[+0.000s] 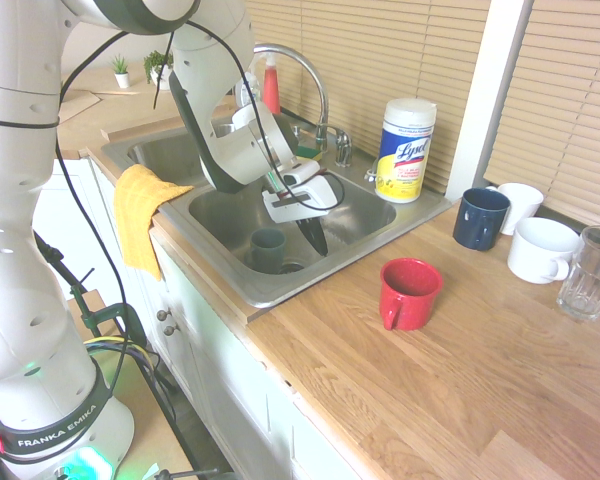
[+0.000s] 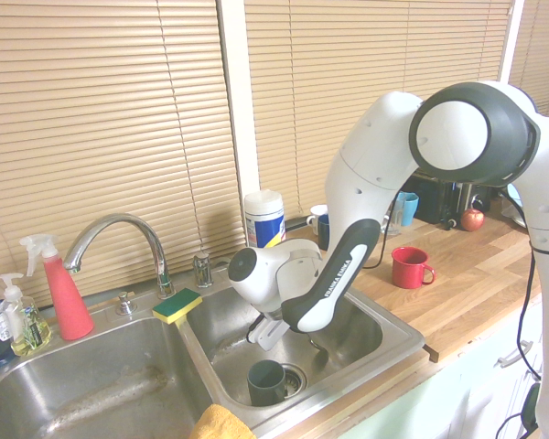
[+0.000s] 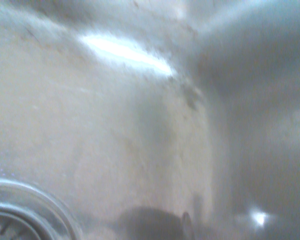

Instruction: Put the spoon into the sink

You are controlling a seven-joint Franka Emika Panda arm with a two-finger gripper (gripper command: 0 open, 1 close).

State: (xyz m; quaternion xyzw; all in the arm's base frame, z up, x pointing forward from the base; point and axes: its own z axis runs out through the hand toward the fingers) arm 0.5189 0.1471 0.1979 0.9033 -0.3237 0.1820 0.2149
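Observation:
My gripper (image 1: 315, 240) hangs low inside the right basin of the steel sink (image 1: 230, 290), its dark fingers pressed together and pointing down at the basin floor. From the other side the gripper (image 2: 261, 337) sits just above a dark green cup (image 2: 267, 381) that stands by the drain. The spoon does not show in any view; I cannot tell whether it is between the fingers. The wrist view is a blurred patch of basin floor with the drain ring (image 3: 10, 215) at one corner.
The curved faucet (image 1: 300, 65) rises behind the basin divider, with a sponge (image 2: 177, 305) beside it. A yellow cloth (image 1: 140, 210) drapes over the front rim. A wipes canister stands on the steel rim of the sink. On the wooden counter stand a red mug (image 1: 410, 292), a blue mug (image 1: 480, 217), white mugs (image 1: 542, 248) and a glass (image 1: 590, 272).

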